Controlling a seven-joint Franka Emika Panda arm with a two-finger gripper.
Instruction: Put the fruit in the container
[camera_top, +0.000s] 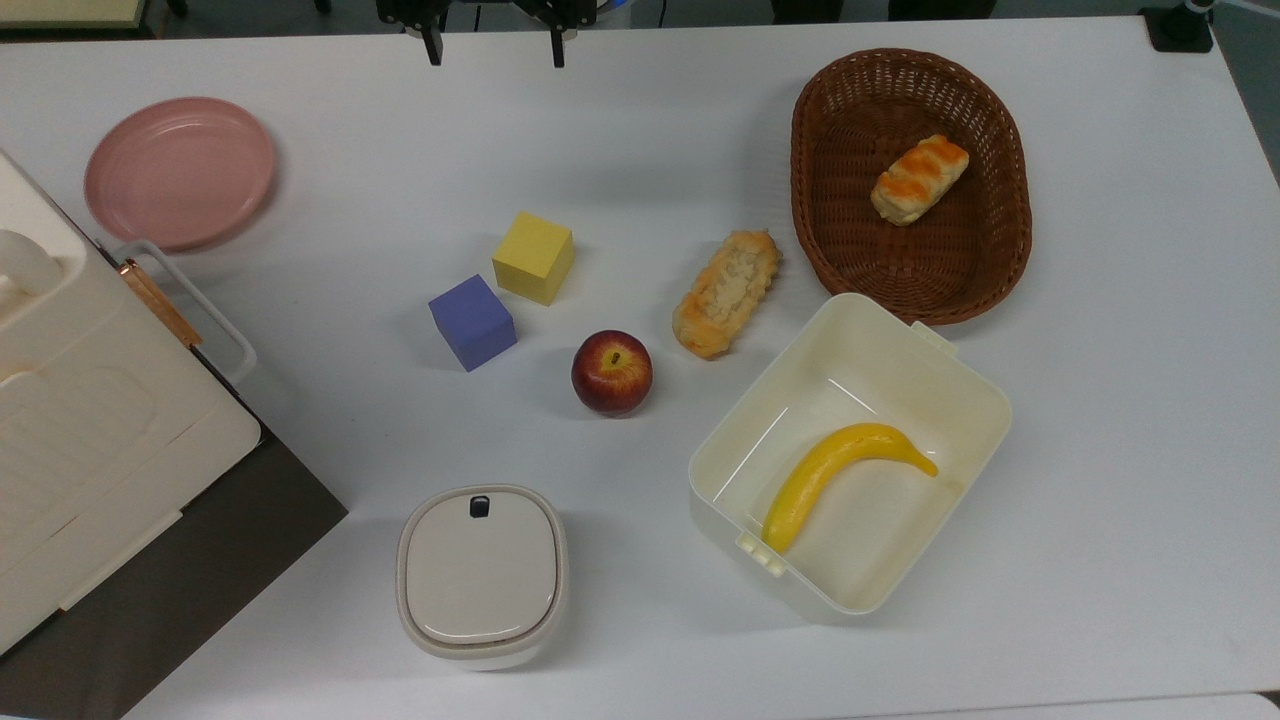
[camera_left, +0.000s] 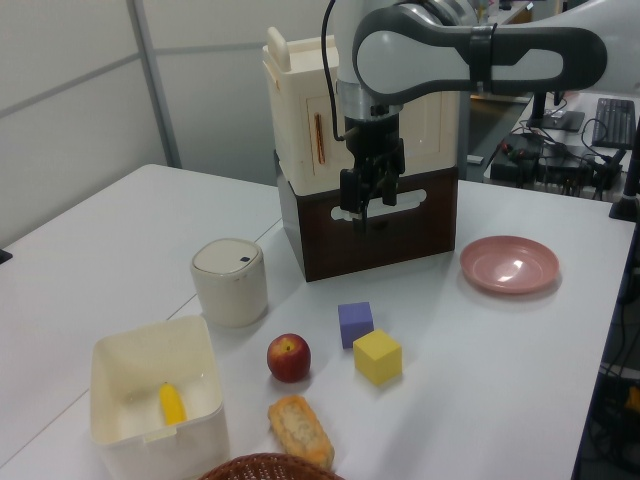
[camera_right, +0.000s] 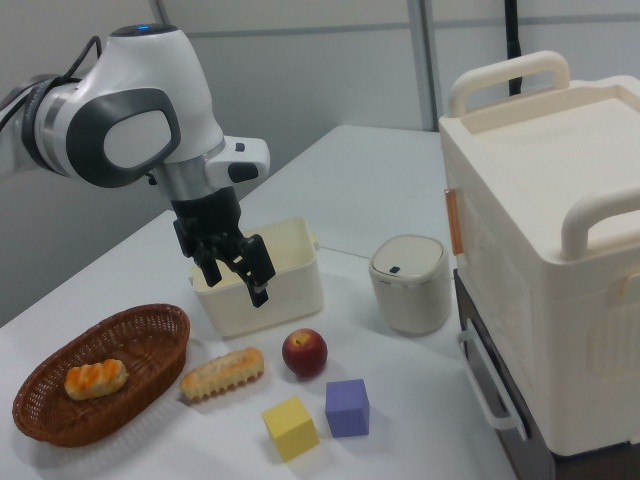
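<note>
Red with a yellowish patch round its stem, the apple (camera_top: 612, 373) sits on the white table (camera_top: 1120, 400) near the middle of the top view, untouched. At its 3 o'clock in the top view, just apart from it, stands the cream-white tub (camera_top: 960, 370), open, with a yellow banana (camera_top: 840, 478) lying inside. At the apple's 7 o'clock is the lidded box (camera_top: 482, 574); at 10 o'clock the purple cube (camera_top: 472, 322), and just past that the yellow cube (camera_top: 533, 257). A bread roll (camera_top: 726, 292) lies at 2 o'clock, beside the wicker basket (camera_top: 830, 230) holding 1 more pastry (camera_top: 919, 179). Farthest off, at 12 o'clock on the top view's upper edge, the gripper (camera_top: 494, 46) hangs above the table with its 2 fingers spread wide, grasping nothing.
</note>
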